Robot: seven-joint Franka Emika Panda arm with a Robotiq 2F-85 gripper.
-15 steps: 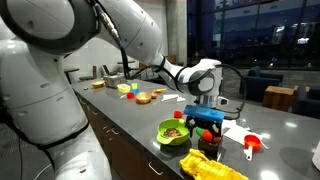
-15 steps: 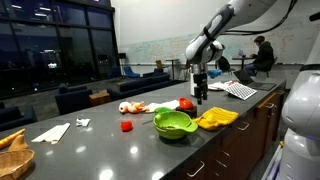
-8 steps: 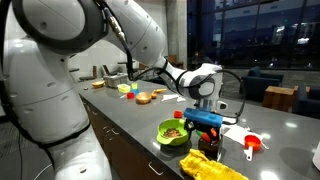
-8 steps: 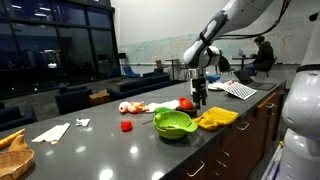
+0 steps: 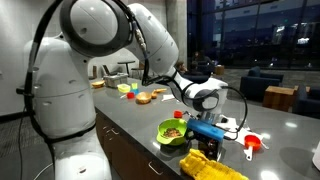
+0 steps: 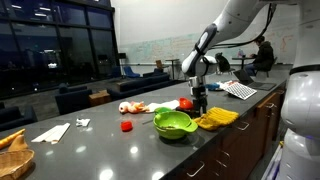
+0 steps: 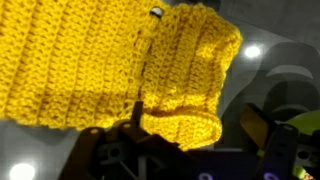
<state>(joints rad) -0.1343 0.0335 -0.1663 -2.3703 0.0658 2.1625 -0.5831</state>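
A yellow crocheted cloth (image 7: 110, 60) fills most of the wrist view and lies on the dark counter. It also shows in both exterior views (image 5: 215, 166) (image 6: 217, 118), next to a green bowl (image 5: 173, 131) (image 6: 173, 123). My gripper (image 7: 195, 125) is open and points down just above the cloth. Its dark fingers (image 7: 253, 126) stand apart, with the cloth's folded near edge between them. In the exterior views the gripper (image 5: 206, 130) (image 6: 200, 102) hangs low over the counter between the bowl and the cloth. It holds nothing.
A red tomato-like thing (image 6: 186, 104) lies behind the bowl and food scraps (image 6: 130, 107) lie in it. A small red cube (image 6: 126, 126), a white napkin (image 6: 52, 131) and a basket (image 6: 12, 155) sit further along. A red scoop (image 5: 252, 145) lies on white paper. The counter edge (image 6: 215, 145) is close.
The gripper has come down from above the bowl's side towards the yellow cloth.
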